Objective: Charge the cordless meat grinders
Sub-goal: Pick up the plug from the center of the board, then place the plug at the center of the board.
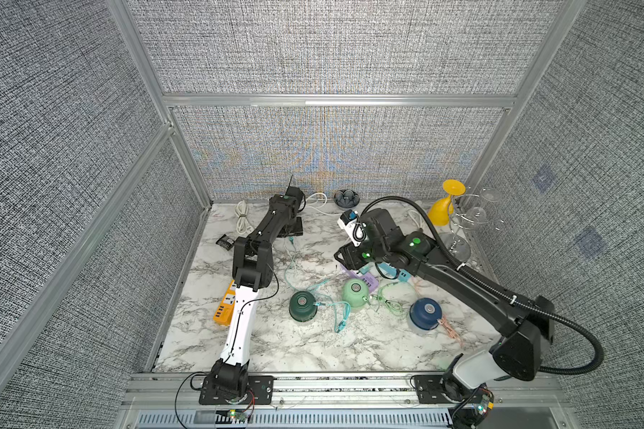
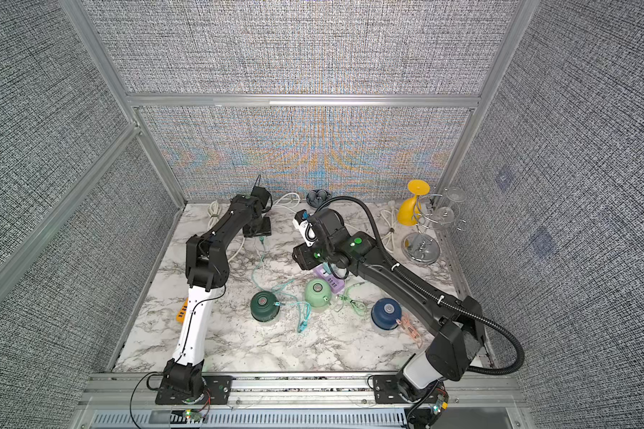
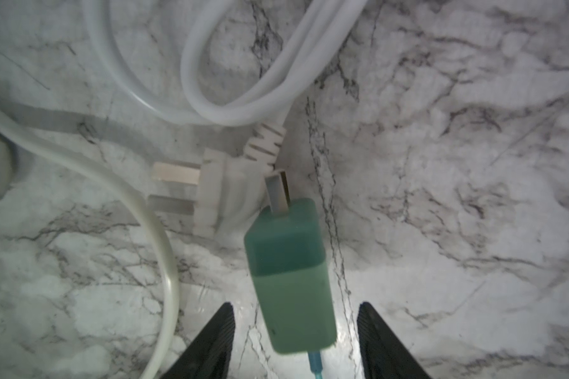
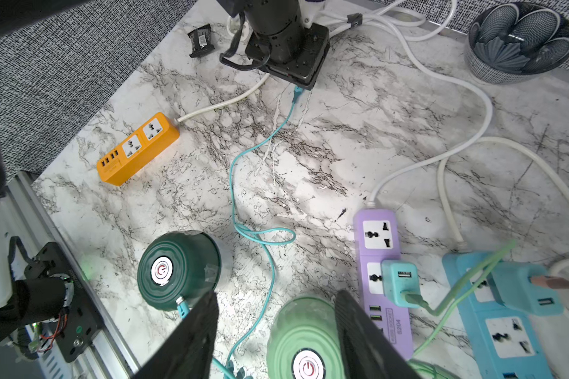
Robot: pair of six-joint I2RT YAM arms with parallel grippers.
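Observation:
Three cordless meat grinders stand at the front of the marble table: dark green (image 1: 302,305) (image 2: 263,305) (image 4: 178,269), mint green (image 1: 355,293) (image 2: 317,292) (image 4: 304,338) and navy blue (image 1: 425,314) (image 2: 387,314). My left gripper (image 3: 294,305) (image 1: 292,234) is open near the back. A teal USB plug (image 3: 286,262) lies between its fingers, with a gap on each side. The plug's teal cable (image 4: 234,183) runs to the dark green grinder. My right gripper (image 4: 276,305) is open and hovers high behind the mint green grinder.
An orange power strip (image 4: 138,149) lies left, with a purple strip (image 4: 381,236) and a blue strip (image 4: 506,334) right, each holding an adapter. A white mains plug (image 3: 217,193) and white cords (image 3: 243,82) lie by the left gripper. A dark petal dish (image 1: 346,198) and a glass rack (image 1: 461,237) stand behind.

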